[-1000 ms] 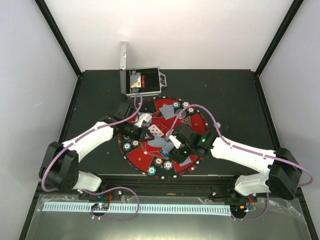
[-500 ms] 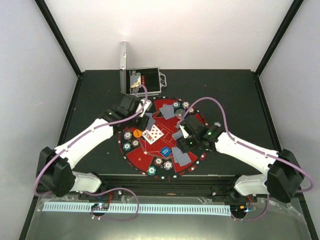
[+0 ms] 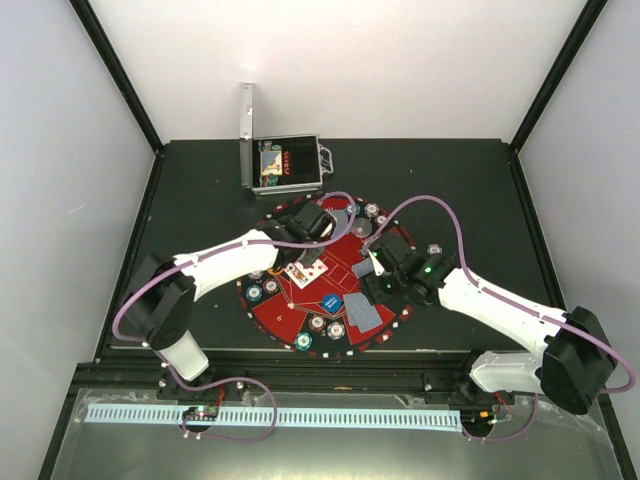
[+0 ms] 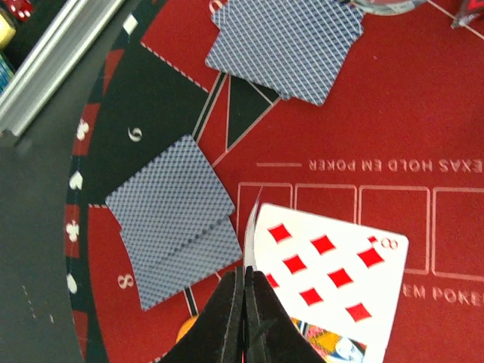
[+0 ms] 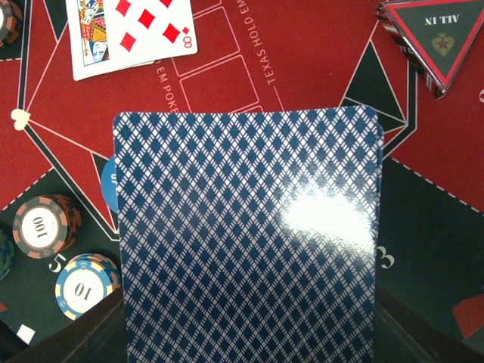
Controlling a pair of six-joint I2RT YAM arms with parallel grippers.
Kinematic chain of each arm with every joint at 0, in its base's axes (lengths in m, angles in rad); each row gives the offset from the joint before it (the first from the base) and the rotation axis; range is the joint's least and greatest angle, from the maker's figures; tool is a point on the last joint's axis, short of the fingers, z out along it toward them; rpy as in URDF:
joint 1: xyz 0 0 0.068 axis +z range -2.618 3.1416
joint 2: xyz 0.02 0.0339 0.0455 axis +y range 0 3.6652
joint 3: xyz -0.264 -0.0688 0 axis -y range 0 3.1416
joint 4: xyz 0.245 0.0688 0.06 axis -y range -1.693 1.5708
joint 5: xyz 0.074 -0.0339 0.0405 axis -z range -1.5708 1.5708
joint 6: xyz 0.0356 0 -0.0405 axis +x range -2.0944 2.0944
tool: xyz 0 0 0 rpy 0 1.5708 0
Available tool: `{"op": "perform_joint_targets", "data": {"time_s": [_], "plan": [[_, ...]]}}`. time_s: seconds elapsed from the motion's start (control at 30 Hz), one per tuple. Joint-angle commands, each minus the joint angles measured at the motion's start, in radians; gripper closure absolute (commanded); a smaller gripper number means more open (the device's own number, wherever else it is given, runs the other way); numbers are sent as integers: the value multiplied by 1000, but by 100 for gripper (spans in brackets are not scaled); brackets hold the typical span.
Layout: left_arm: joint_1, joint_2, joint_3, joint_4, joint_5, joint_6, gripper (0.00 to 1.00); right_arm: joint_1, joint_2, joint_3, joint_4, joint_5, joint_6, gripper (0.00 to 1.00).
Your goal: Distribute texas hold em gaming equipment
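Left wrist — the left gripper (image 4: 247, 289) is pinching shut on what I am reading as a single card (image 4: 254, 227), seen edge-on as a thin pale sliver with its long axis running straight out from the fingertips. The eight of diamonds (image 4: 327, 266) is lying face-up on the red mat (image 4: 363, 113) just right of that edge, and a face-down pair (image 4: 175, 219) is sitting just left of it. The right gripper (image 5: 249, 344) is clamping the blue-backed deck (image 5: 246, 227) across its width, long axis pointing away from the wrist — the eight is showing up-left of it, apart. I am judging the left arm nearer the printed card boxes, so the placing is falling to it.
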Motion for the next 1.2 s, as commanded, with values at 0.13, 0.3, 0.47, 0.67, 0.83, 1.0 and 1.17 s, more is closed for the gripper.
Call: {"op": "perform_joint_targets", "data": {"time_s": [0.13, 0.3, 0.47, 0.67, 0.83, 1.0, 1.17], "plan": [[-30, 80, 59, 90, -108, 100, 98, -6, -13, 0, 30, -1, 5, 38], [-40, 115, 56, 101, -130, 122, 98, -5, -8, 1, 31, -8, 3, 38], [-48, 137, 45, 120, -136, 132, 99, -5, -4, 2, 35, -18, 1, 38], [-64, 157, 42, 120, -125, 140, 98, -4, 1, 5, 33, -21, -4, 38], [-78, 181, 41, 95, -102, 131, 99, -5, 1, 6, 33, -21, -3, 38], [-88, 204, 40, 69, -47, 99, 98, -6, -6, -1, 29, -19, -2, 38], [-90, 227, 41, 56, 8, 68, 98, -5, -10, -5, 26, -20, 0, 38]]}}
